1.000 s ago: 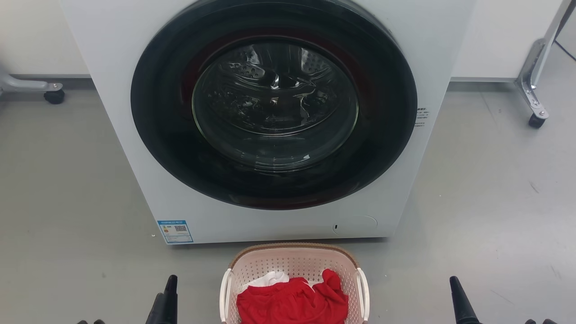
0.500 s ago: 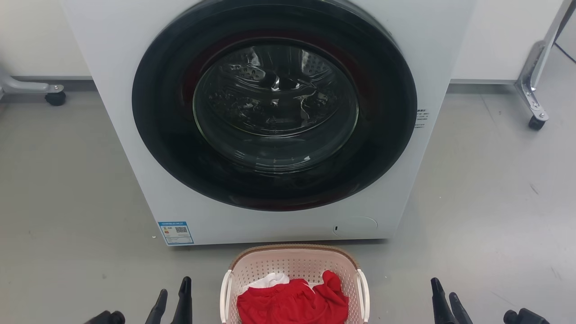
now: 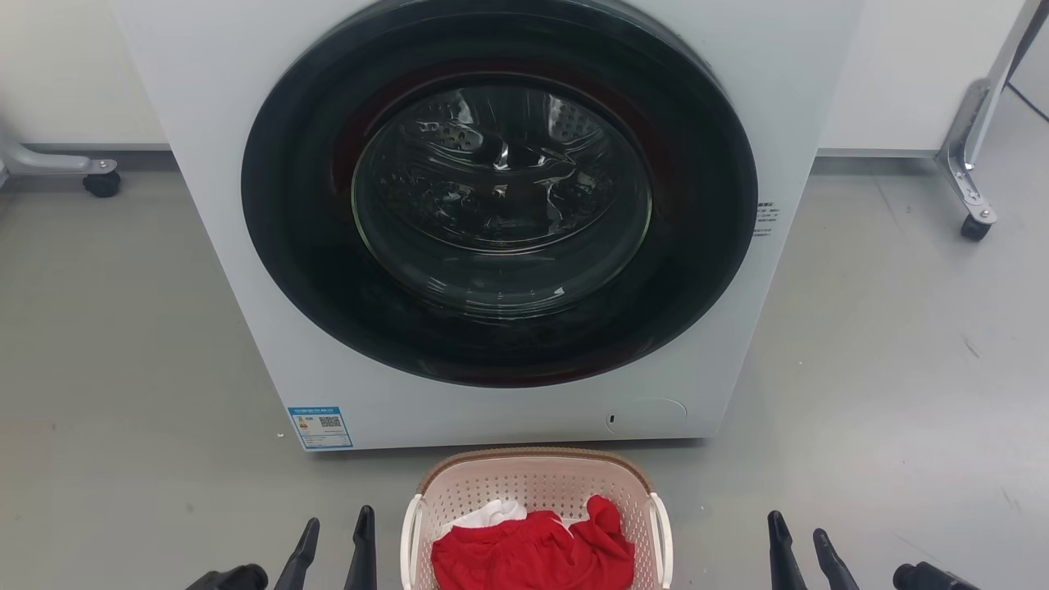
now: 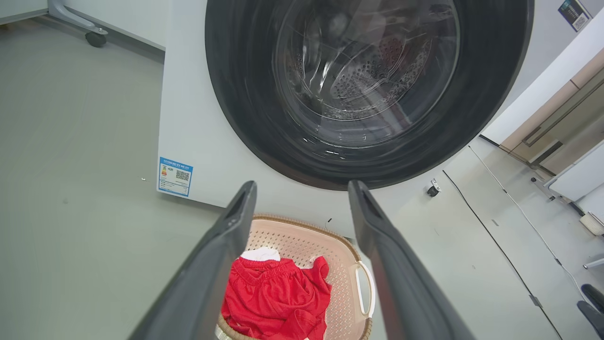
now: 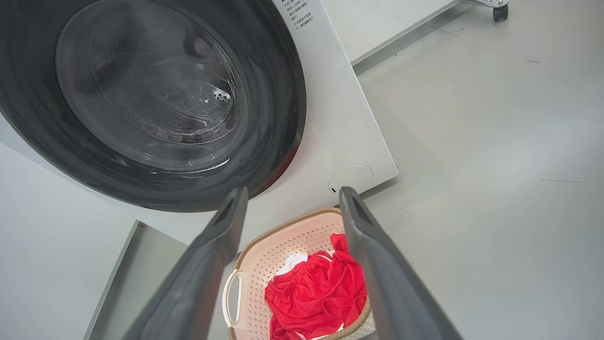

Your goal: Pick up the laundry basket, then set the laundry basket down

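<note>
The laundry basket (image 3: 533, 482) sits on the floor (image 3: 123, 369) just before the washing machine (image 3: 205, 123); the left pincer (image 3: 338, 533) and right pincer (image 3: 799, 541) flank it, parted and empty, likely placed to take its white handles (image 3: 662, 533).

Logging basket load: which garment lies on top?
The red garment, bunched across the laundry basket; the white garment only peeks out from under its far-left edge.

Grey floor (image 3: 885, 369) — washer (image 3: 500, 197), laundry basket (image 3: 533, 483) just before it
</note>
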Motion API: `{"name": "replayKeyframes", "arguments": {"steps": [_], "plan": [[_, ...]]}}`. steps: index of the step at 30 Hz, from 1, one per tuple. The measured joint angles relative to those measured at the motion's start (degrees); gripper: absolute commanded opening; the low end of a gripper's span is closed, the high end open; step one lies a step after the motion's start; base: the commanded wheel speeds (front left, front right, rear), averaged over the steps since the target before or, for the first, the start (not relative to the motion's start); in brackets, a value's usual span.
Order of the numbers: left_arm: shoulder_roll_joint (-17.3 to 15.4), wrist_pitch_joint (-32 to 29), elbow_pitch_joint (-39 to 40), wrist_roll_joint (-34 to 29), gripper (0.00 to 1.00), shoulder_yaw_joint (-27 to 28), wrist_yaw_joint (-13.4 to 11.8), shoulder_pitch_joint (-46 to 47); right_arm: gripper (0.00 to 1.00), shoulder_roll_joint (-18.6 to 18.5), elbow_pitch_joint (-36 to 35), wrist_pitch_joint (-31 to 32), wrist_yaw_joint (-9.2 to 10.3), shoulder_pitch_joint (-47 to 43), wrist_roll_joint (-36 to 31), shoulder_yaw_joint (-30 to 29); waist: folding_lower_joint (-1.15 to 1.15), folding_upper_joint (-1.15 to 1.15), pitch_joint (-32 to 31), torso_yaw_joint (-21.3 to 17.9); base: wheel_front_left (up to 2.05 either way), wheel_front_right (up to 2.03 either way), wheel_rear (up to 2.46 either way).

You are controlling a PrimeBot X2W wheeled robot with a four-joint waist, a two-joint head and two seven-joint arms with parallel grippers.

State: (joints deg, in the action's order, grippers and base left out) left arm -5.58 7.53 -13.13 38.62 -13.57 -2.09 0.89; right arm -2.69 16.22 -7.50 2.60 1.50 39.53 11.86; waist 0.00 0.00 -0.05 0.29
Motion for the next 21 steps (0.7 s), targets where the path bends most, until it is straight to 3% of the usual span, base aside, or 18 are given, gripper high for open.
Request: {"name": "replayKeyframes", "arguments": {"steps": [21], "plan": [[-0.73,4.46,0.49,-15.81,1.0,-4.79,-2.53,-0.25,1.0,-0.04,-1.77,-4.34,3.02,-1.14,-16.51,4.59,0.0,0.0,0.17,0.15,0.0,0.0,0.0]]}}
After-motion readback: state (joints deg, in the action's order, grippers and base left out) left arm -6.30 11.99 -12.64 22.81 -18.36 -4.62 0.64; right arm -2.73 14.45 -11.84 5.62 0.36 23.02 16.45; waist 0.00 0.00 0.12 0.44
